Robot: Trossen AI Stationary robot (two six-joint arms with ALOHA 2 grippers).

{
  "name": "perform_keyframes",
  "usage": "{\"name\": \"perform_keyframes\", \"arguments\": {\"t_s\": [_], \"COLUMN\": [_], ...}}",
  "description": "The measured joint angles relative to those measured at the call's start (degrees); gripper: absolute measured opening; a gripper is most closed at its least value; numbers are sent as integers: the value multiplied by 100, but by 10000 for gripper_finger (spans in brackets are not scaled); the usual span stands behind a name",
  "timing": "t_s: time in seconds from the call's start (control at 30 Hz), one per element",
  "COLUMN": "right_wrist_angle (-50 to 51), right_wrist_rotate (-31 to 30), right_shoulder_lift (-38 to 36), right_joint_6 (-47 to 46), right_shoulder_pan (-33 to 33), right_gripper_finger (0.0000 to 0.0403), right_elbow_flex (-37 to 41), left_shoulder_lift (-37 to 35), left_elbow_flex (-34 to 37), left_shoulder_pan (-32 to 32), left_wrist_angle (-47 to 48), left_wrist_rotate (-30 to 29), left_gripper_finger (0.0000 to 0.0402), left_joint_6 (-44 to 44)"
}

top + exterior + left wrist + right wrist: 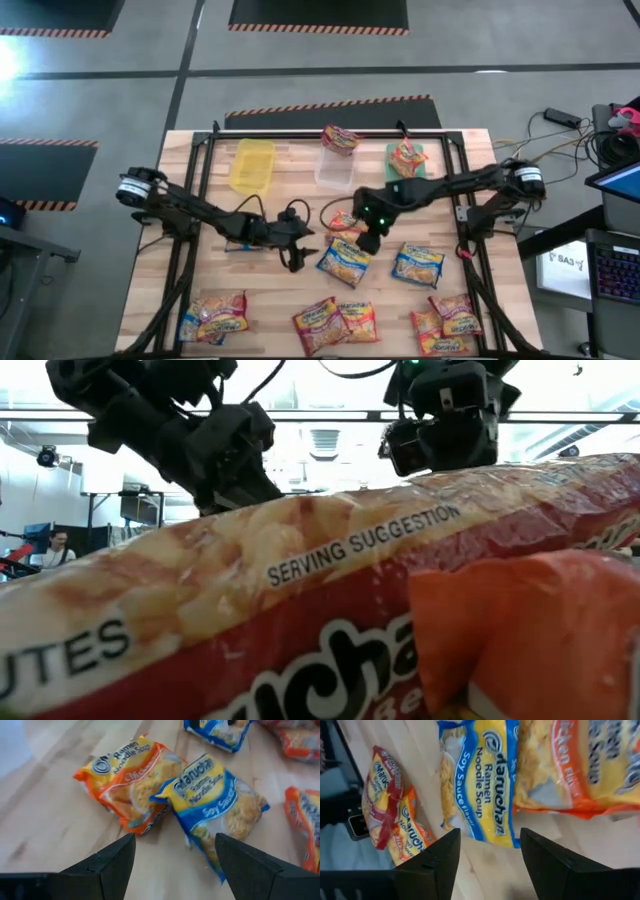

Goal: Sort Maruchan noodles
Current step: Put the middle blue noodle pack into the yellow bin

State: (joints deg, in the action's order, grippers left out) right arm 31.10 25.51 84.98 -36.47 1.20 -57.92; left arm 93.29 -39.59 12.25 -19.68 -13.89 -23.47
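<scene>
Near the middle of the table [180, 215], the blue soy sauce packet [477, 785] lies just ahead of the right gripper [490, 852], whose fingers are spread and empty, its long axis running on away from them. The orange chicken packet [580, 765] is seen touching it on the side toward the table's far edge. The left gripper [175, 857], parted and empty too, is judged slightly farther off.

Overlapping packets [344, 256] crowding table centre [300, 190]
</scene>
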Motion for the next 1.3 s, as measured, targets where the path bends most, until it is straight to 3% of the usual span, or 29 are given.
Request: {"name": "perform_keyframes", "arguments": {"t_s": [0.2,0.37,0.67,0.9,1.17,1.3], "right_wrist_angle": [-484,-972,-1791,-2717,-2752,-2738], "right_wrist_rotate": [-109,-108,-89,620,931,1149], "right_shoulder_lift": [-28,48,334,897,1419,1448], "right_joint_6": [-695,-721,-738,-716,-220,-2], "right_shoulder_pan": [-178,-251,-246,-251,-298,-340], "right_gripper_finger": [210,212,212,212,209,188], "right_elbow_flex": [586,856,1112,1027,704,550], "left_shoulder_lift": [530,817,1064,1071,1071,1071], "left_elbow_flex": [0,-7,-2,-2,-2,-2], "left_shoulder_pan": [9,91,158,160,158,155], "left_wrist_angle": [-642,-1262,-1431,-1419,-1388,-1377], "left_wrist_rotate": [11,409,411,549,549,549], "left_gripper_finger": [258,258,258,258,258,258], "left_joint_6": [-601,-880,-1193,-1297,-1224,-1156]}}
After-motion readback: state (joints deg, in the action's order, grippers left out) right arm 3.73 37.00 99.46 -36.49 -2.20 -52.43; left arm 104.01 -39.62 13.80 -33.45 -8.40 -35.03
